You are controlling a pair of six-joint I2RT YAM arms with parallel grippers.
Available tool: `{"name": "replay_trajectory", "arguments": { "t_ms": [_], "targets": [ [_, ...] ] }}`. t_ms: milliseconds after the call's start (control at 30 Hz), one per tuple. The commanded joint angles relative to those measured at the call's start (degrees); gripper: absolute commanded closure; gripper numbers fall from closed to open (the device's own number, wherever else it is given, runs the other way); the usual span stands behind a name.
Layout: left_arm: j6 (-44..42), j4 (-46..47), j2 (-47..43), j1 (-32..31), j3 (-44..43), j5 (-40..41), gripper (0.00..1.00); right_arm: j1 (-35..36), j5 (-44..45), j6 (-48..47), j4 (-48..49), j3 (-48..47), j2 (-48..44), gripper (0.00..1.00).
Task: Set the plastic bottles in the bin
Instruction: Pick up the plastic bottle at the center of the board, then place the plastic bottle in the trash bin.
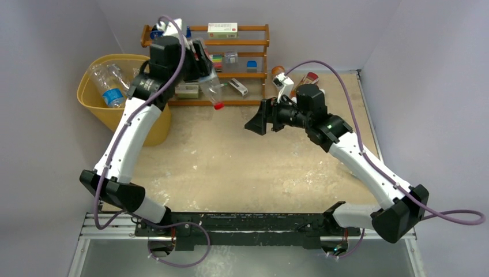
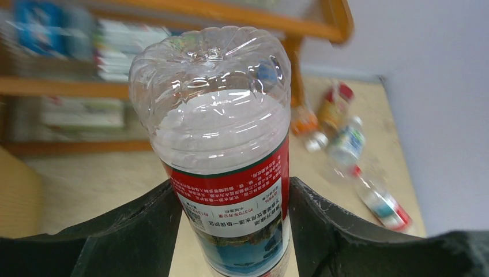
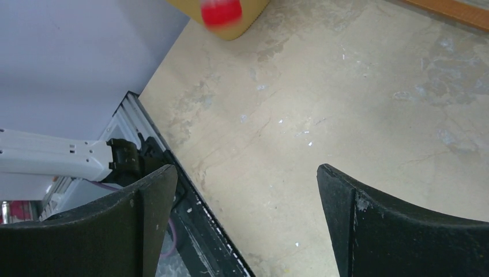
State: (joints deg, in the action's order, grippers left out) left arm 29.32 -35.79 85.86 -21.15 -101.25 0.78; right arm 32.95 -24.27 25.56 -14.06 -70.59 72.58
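Observation:
My left gripper (image 1: 203,69) (image 2: 230,222) is opening around a clear plastic bottle (image 1: 211,88) (image 2: 214,115) with a red and white label. The bottle is in the air in front of the shelf rack, red cap (image 1: 219,105) (image 3: 221,11) pointing down toward the table. The yellow bin (image 1: 163,122) (image 3: 249,17) stands to the left of it, with clear bottles (image 1: 109,86) lying inside. More bottles (image 1: 311,78) (image 2: 346,141) lie at the table's back right. My right gripper (image 1: 256,122) (image 3: 247,213) hangs open over mid-table with nothing between its fingers.
A brown wooden shelf rack (image 1: 254,41) with small boxes stands at the back, right behind the bottle. Grey walls close in the table on the left, back and right. The black rail (image 3: 190,208) of the arm bases runs along the near edge.

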Motion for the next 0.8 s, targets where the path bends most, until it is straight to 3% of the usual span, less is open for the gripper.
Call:
{"name": "replay_trajectory", "arguments": {
  "t_ms": [0,133,333,567,767],
  "targets": [
    [-11.16,-5.45,2.02,1.74,-12.71,15.02,0.37,0.1,1.92,0.19,-2.85,1.02,-2.34,0.07],
    [-14.51,-6.72,4.52,5.54,-21.03,20.62,0.35,0.04,2.52,0.56,-4.81,1.09,-1.75,0.06],
    [-14.88,-7.96,8.26,18.18,-28.47,17.32,0.34,0.1,2.48,1.5,-6.79,0.32,-0.15,0.06],
    [-13.59,-6.19,10.9,34.15,-27.82,11.32,0.34,0.04,0.07,4.5,-3.35,3.38,1.12,0.06],
    [-13.59,-3.59,12.88,39.08,-25.12,10.07,0.35,0.17,-0.9,5.07,-2.79,3.15,3.55,0.06]
  ]
}}
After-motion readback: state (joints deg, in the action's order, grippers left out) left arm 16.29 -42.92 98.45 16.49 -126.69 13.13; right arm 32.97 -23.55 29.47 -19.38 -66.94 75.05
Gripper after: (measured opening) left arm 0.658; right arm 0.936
